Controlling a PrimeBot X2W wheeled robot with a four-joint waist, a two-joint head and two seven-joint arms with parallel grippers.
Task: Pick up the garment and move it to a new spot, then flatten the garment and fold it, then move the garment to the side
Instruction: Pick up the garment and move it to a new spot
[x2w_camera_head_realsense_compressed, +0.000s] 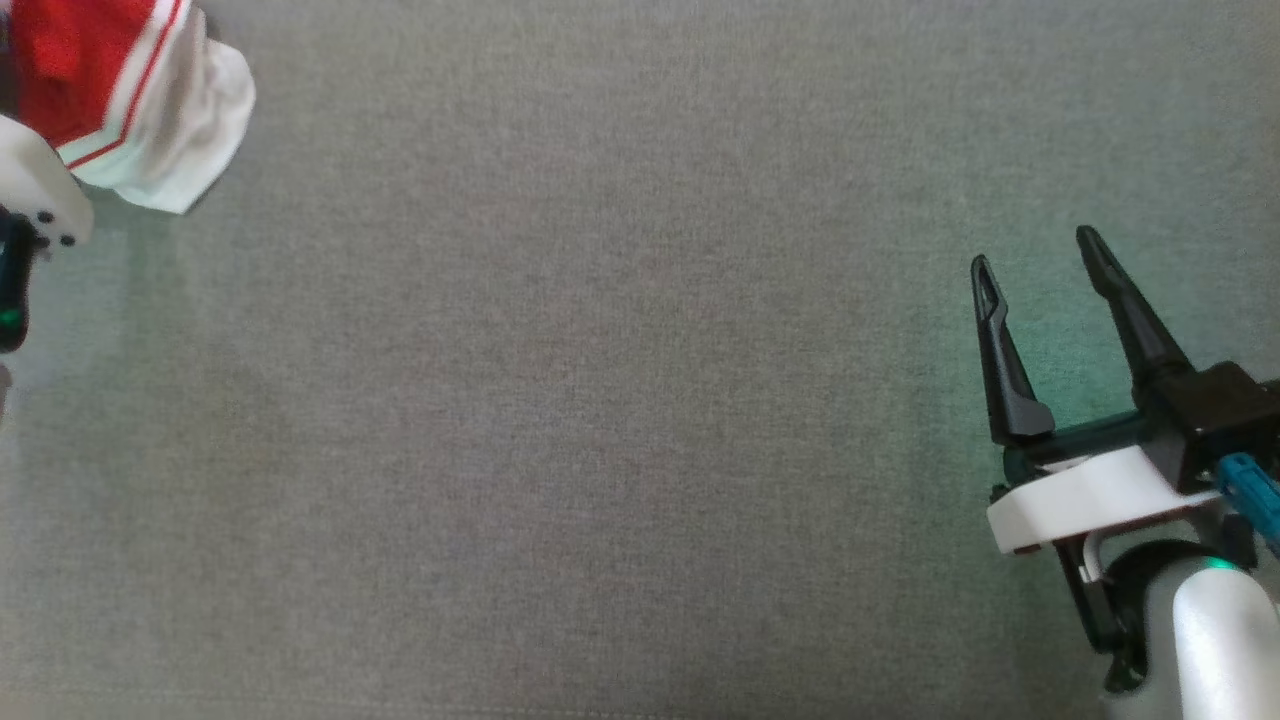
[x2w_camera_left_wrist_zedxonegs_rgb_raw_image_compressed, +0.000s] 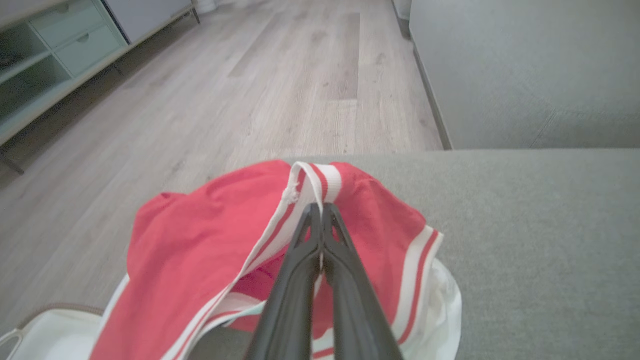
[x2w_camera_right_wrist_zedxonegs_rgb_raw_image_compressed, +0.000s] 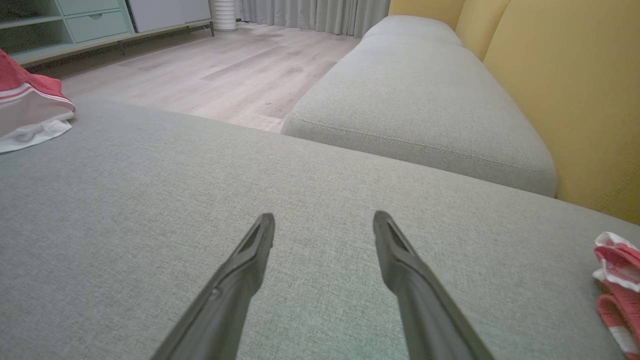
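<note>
The garment (x2w_camera_left_wrist_zedxonegs_rgb_raw_image_compressed: 200, 240), red with white striped trim, lies bunched at the sofa's (x2w_camera_head_realsense_compressed: 600, 400) far-left corner, right by its edge. The left gripper (x2w_camera_left_wrist_zedxonegs_rgb_raw_image_compressed: 322, 207) is pinched tight on the striped band at the top of the heap. The right gripper (x2w_camera_head_realsense_compressed: 1035, 250) hangs over the sofa's bare right side with its fingers spread, holding nothing.

The step in hand looks like the pick-up. To do it well, lift straight up until the trailing cloth is off the sofa. Then carry it toward the sofa's middle, slowly enough that the band does not slip out. How many layers the pinch has caught is hard to tell. If it is only the band, the rest will likely dangle and swing.
</note>
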